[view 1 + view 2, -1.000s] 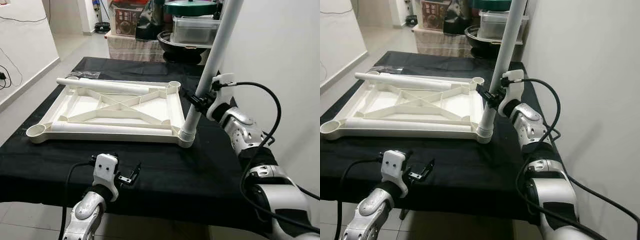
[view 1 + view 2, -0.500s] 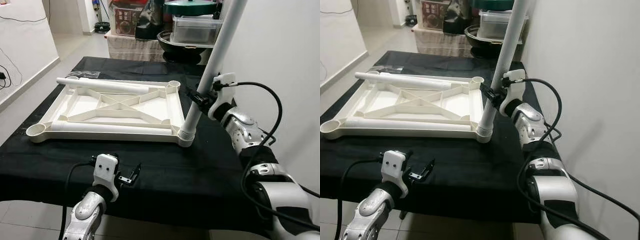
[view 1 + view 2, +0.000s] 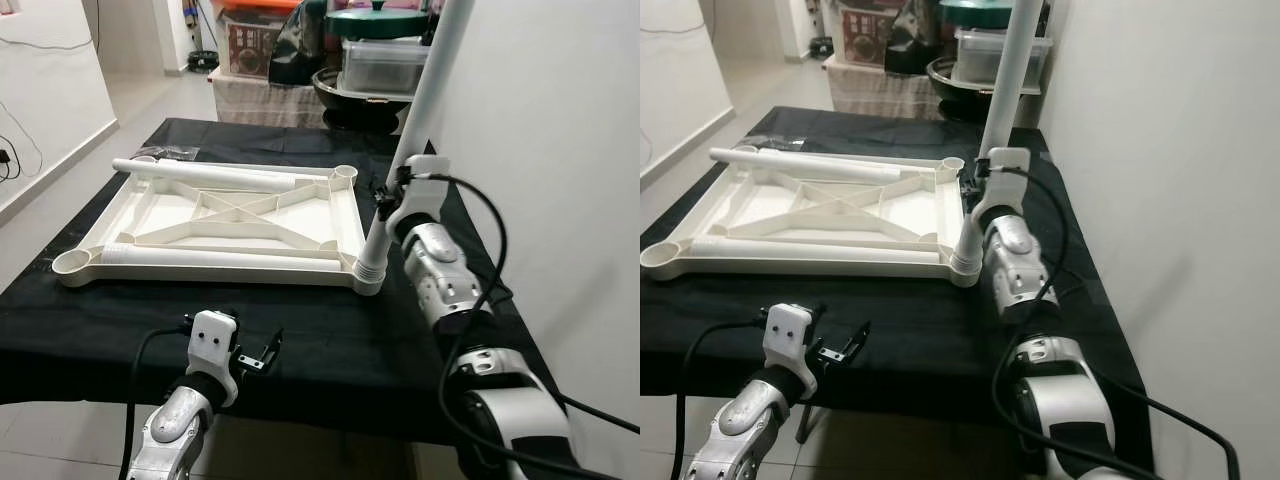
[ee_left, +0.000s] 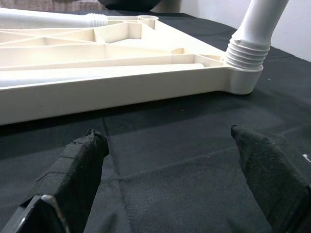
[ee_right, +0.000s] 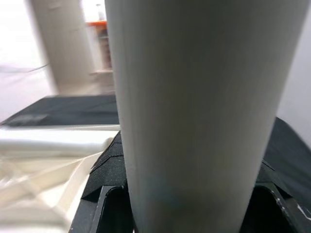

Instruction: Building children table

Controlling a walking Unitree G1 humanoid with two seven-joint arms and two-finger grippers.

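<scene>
The cream table top lies upside down on a black-covered table. A white table leg stands in its near right corner socket, leaning slightly right. My right gripper is shut on this leg a little above the socket; in the right wrist view the leg sits between the fingertips. Three more legs lie on the top, two along the far edge and one along the near edge. My left gripper hovers open over the cloth near the front edge, its fingers pointing at the socket.
The black cloth reaches the table's front edge. A white wall runs close along the right side. A pot and plastic boxes are stacked behind the table. Open sockets sit at the near left corner and far right corner.
My right forearm has swung from the leg's right side round to its near side, wrist turning about the leg while still gripping it. The left arm has stayed put.
</scene>
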